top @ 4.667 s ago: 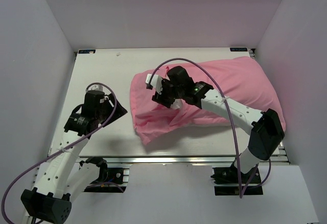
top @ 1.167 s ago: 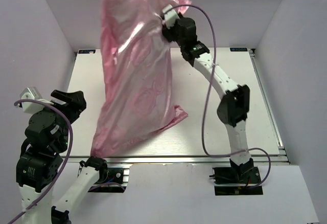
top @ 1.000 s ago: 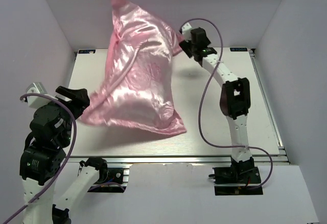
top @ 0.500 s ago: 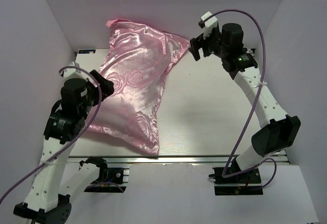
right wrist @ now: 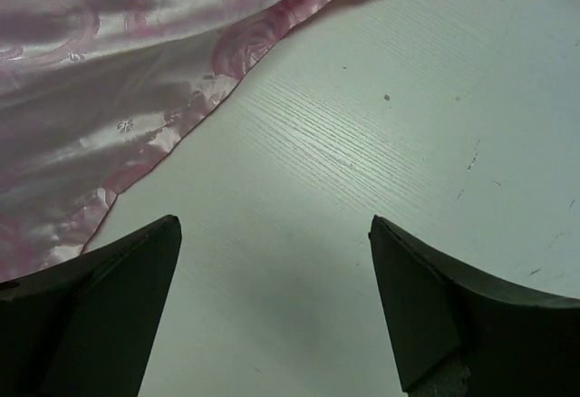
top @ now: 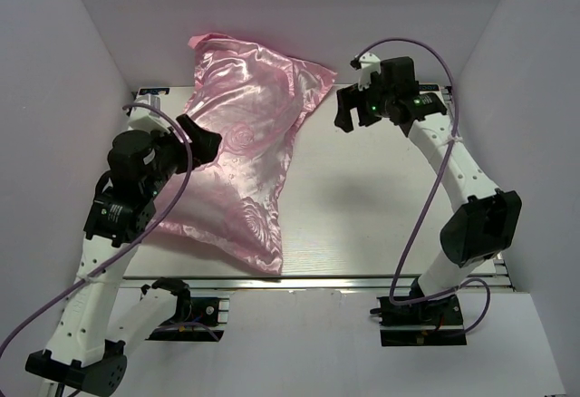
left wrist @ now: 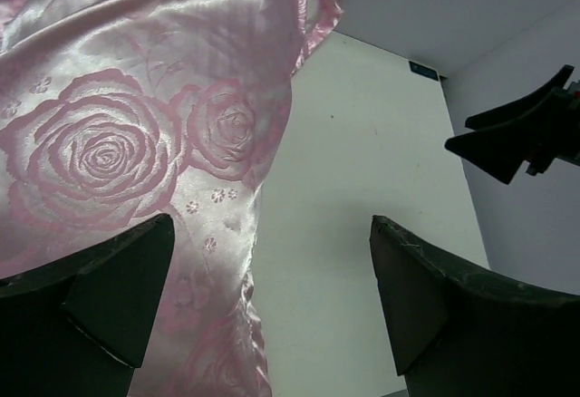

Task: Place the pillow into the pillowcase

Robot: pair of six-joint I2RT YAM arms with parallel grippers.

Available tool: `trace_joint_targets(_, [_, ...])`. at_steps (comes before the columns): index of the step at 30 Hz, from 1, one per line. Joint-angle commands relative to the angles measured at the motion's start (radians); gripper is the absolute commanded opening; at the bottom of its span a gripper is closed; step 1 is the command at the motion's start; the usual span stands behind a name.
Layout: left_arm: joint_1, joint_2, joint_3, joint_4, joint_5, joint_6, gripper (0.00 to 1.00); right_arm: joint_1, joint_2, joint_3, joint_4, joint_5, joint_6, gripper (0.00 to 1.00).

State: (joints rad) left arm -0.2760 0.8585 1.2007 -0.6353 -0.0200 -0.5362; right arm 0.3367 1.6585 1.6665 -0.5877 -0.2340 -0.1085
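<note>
Across the left half of the counter point(top: 390, 207) the pillowcase point(top: 240, 157) lies on a diagonal. One end rides up past the far edge against the back wall point(top: 299, 16), and the opposite corner reaches almost to the near edge, left of centre. It reads plump and rounded rather than flat, with the satin stretched smooth, so the judgement is that the pillow is inside. No white cushion shows in any view, so that can't be confirmed, and which end carries the opening can't be told either. Left end effector point(top: 204, 141) hangs above the pillowcase's left flank, toward the left edge, jaws spread wide and gripping nothing. Its wrist view looks down through the gap onto the rose pattern, with no contact visible. Right end effector point(top: 349, 111) sits near the far edge, just beside the pillowcase's far right corner, jaws likewise spread and empty. Its wrist view shows bare counter below and a broad stretch of pink satin across the upper left. Both being off the fabric and well apart fits a let-go pose: nothing is tensioned, the pillowcase rests under its own weight, and the wall props its far end. Task looks at or near done. If anything remains, it is probably pulling the propped end off the wall and squaring the pillowcase on the counter. Risks: slippery satin could slide out of a pinch, and a grab at the hem alone may shift the cover without the fill.
</note>
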Motion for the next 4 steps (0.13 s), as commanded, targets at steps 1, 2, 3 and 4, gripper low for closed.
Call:
trace_joint_targets(1, [0.003,-0.012,-0.019,0.072,0.08,0.027,0.98,-0.025,-0.086,-0.016,0.029,-0.016,0.033,0.89])
trace_joint_targets(2, [0.003,-0.012,-0.021,0.085,0.086,0.03,0.98,-0.03,-0.101,-0.048,0.054,-0.013,0.046,0.89])
trace_joint_targets(3, [0.003,-0.01,-0.029,0.095,0.095,0.036,0.98,-0.03,-0.117,-0.11,0.081,-0.042,0.047,0.89])
trace_joint_targets(4, [0.003,-0.009,-0.032,0.103,0.101,0.042,0.98,-0.031,-0.149,-0.143,0.094,-0.071,0.027,0.9])
